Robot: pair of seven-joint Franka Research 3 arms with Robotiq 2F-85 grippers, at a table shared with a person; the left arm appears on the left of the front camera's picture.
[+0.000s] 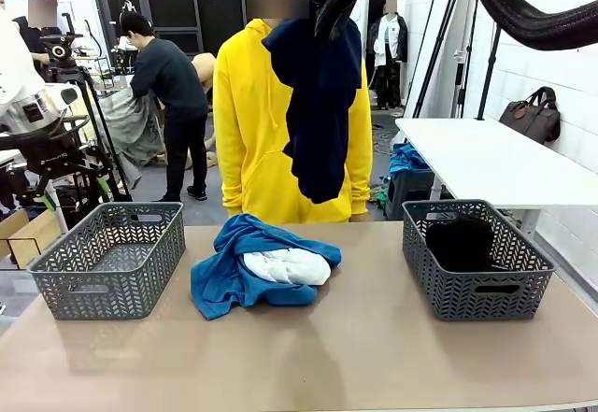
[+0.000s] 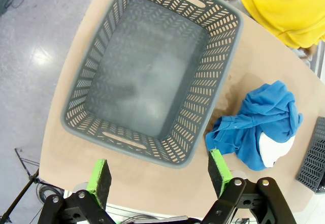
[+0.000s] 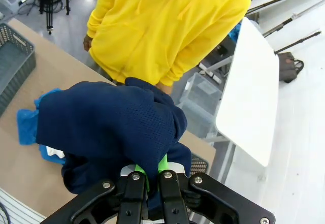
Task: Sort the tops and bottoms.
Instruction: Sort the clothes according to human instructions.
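Overhead, the right gripper (image 3: 151, 169) has its fingers pressed together on a fold of the navy garment (image 1: 322, 104). The garment hangs well above the table (image 1: 374, 356), in front of the person in the yellow hoodie (image 1: 245, 141). The left gripper (image 2: 158, 172) stands spread wide, holding nothing, over the near rim of the left basket (image 2: 208, 102). Between the two baskets, the blue garment (image 1: 229, 267) lies bunched on the table with the white garment (image 1: 290, 264) nestled on top of it. The black garment (image 1: 460, 244) lies inside the right basket (image 1: 481, 295).
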